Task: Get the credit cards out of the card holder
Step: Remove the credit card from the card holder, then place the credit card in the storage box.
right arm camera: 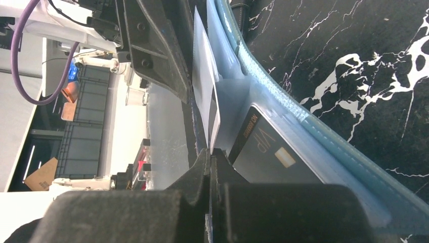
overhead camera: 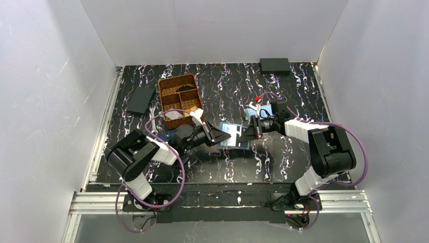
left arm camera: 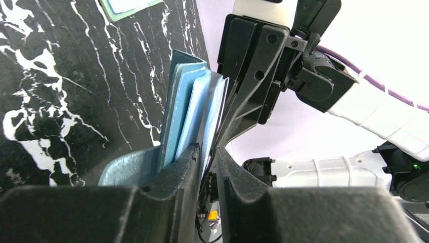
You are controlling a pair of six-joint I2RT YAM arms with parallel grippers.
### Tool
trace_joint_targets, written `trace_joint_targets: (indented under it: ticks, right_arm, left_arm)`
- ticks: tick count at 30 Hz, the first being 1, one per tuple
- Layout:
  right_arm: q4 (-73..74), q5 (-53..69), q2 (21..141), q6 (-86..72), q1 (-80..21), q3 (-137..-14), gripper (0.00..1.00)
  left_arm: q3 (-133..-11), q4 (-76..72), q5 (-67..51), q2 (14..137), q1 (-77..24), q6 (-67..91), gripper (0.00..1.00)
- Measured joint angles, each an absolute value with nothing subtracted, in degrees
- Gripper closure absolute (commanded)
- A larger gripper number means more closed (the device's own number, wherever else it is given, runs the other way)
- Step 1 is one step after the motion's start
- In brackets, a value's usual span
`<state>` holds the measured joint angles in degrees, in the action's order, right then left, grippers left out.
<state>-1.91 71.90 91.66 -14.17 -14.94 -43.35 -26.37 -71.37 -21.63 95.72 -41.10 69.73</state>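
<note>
The steel-blue card holder (overhead camera: 234,134) is held open above the table's middle, between my two grippers. My left gripper (overhead camera: 221,136) comes at it from the left. In the left wrist view the jaws stand close together around a pale blue flap (left arm camera: 211,116) of the card holder (left arm camera: 177,106), with only a thin gap. My right gripper (overhead camera: 249,133) faces it from the right, shut on the edge of a white credit card (right arm camera: 204,86) that sticks out of the pockets. A dark card (right arm camera: 263,152) sits in a clear pocket beside it.
A brown woven basket (overhead camera: 178,95) with compartments stands at the back left, a white card in one. A black wallet (overhead camera: 140,100) lies left of it, a black box (overhead camera: 274,65) at the far edge. A pale blue item (overhead camera: 251,112) lies behind the right gripper.
</note>
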Motion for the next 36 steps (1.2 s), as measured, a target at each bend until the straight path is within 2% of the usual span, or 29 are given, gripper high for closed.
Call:
trace_joint_targets:
  ticks: [2,4,9,14,17,19,20,23,25,26,30,36]
  right_arm:
    - [-1.85,71.75,92.12,-13.76,-14.9,-43.33,0.99]
    - [-1.61,71.44,92.49,-13.08,-14.87,-43.33,0.99]
    - [2.72,68.79,94.35,-8.01,-14.59,-43.79,0.99]
    - [14.98,62.41,98.8,4.56,-14.04,-47.99,0.99]
    - [20.08,59.94,98.56,10.83,-13.93,-49.21,0.99]
    - [24.84,58.15,97.34,16.05,-13.93,-50.57,0.99]
    - [26.09,57.65,96.84,17.89,-13.93,-51.24,0.99]
    - [35.16,54.37,91.29,30.48,-14.0,-55.92,0.99]
    - [37.58,52.56,88.86,34.06,-14.46,-56.64,0.99]
    - [39.16,51.29,87.48,36.29,-14.59,-57.32,0.99]
    - [45.3,47.11,81.08,46.35,-15.9,-63.42,0.99]
    - [50.24,42.96,72.71,60.34,-17.12,-67.42,0.99]
  left_arm:
    - [-25.8,-71.83,-21.65,95.96,-40.6,70.35,0.97]
    - [-25.19,-72.05,-21.74,96.25,-39.99,70.76,1.0]
    - [-23.11,-73.41,-22.0,97.49,-38.35,71.26,1.0]
    - [-20.71,-74.35,-21.8,104.86,-37.12,71.44,1.0]
    - [-18.55,-72.34,-20.25,105.45,-36.97,70.83,0.8]
    - [-16.91,-63.46,-18.33,99.37,-36.91,69.67,0.68]
    - [-16.43,-59.18,-17.3,95.0,-36.86,68.53,0.61]
    - [-17.39,-35.64,-12.21,71.46,-36.86,61.28,0.34]
    - [-18.13,-27.24,-10.24,63.33,-36.86,58.87,0.08]
    - [-18.28,-23.29,-9.43,58.15,-36.84,57.1,0.02]
    - [-18.79,-15.92,-7.66,40.95,-36.29,55.79,0.02]
    - [-18.79,-11.55,-10.72,32.32,-35.29,61.34,0.02]
